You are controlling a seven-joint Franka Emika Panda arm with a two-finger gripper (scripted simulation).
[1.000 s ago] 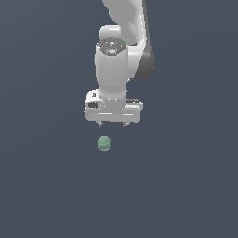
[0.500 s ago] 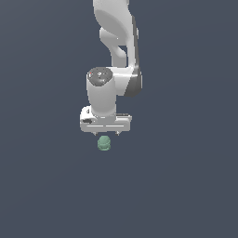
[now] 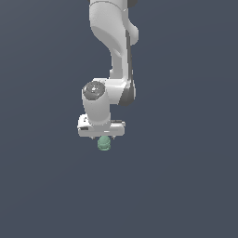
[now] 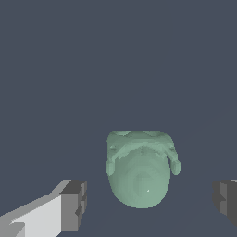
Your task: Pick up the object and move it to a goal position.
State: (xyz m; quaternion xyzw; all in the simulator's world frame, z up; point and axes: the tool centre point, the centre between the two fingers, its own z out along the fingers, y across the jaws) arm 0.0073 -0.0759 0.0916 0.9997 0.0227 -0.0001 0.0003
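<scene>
In the exterior view, the white arm (image 3: 114, 51) is seen reaching down from the top of the frame, bent at a joint with a dark grey cap. The gripper (image 3: 104, 138) is carried at its lower end, its wide white body set crosswise. Directly beneath that body the object (image 3: 104, 143), a small pale green lumpy blob, is seen against the flat dark grey surface (image 3: 186, 186). The top of the object just reaches the lower edge of the gripper body, and the fingertips show below it, one on each side of the object, so they can be seen to be spread apart. The object is much narrower than the gripper body.

In the wrist view, the object (image 4: 141, 169) is shown from above as a rounded dome with a wider ridged collar on one side. It lies between the two fingers (image 4: 74, 204), whose dark grey pads are seen at either side. The fingers are spread wide: a clear strip of dark surface (image 4: 115, 55) is visible between each pad and the object, so neither pad is touching it. The object is resting on the surface, not gripped.
</scene>
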